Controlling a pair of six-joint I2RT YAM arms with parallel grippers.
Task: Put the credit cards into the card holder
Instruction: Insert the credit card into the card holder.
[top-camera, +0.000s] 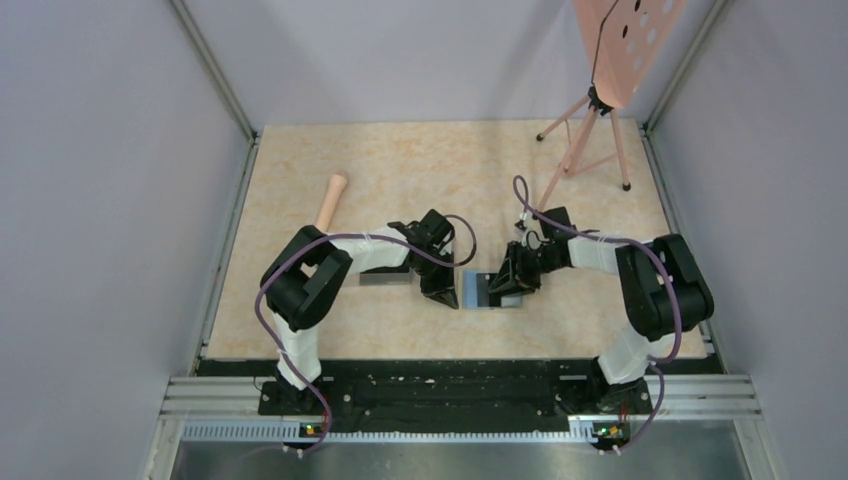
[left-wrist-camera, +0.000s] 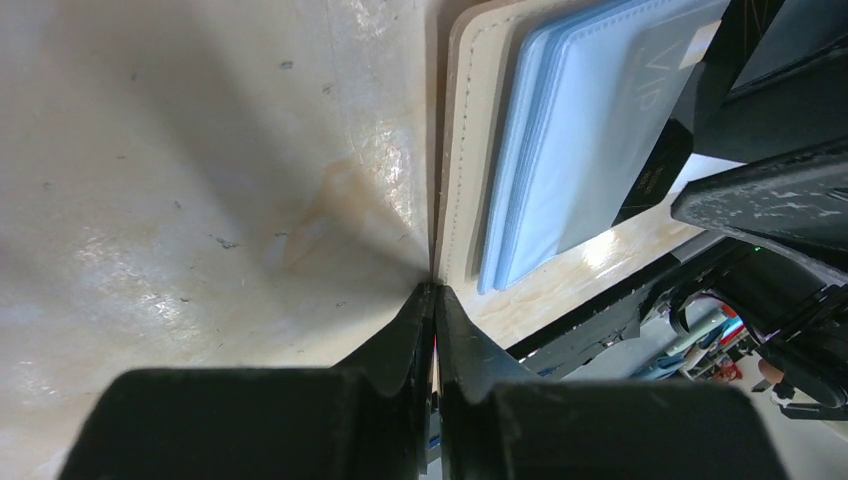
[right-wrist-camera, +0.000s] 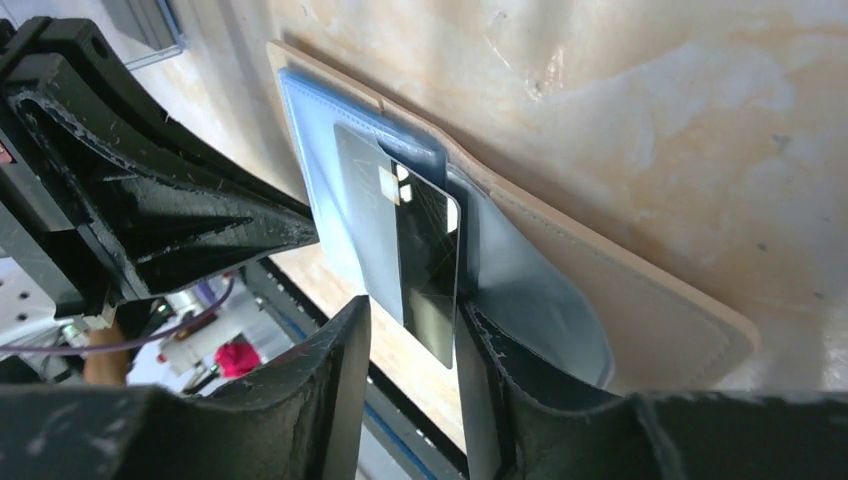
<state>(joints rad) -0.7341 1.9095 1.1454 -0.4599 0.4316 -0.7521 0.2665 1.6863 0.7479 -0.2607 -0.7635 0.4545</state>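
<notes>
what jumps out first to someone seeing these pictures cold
A black card sits partly tucked into the blue-grey pocket of the open card holder mid-table. The right pincer stands open around it, while the left pincer is shut on the holder's edge. A pink tripod stand occupies the far right corner.

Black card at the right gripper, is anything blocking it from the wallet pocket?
Nothing visible does. The card is already partly in the card holder's blue pocket, between the right gripper's parted fingers.
</notes>
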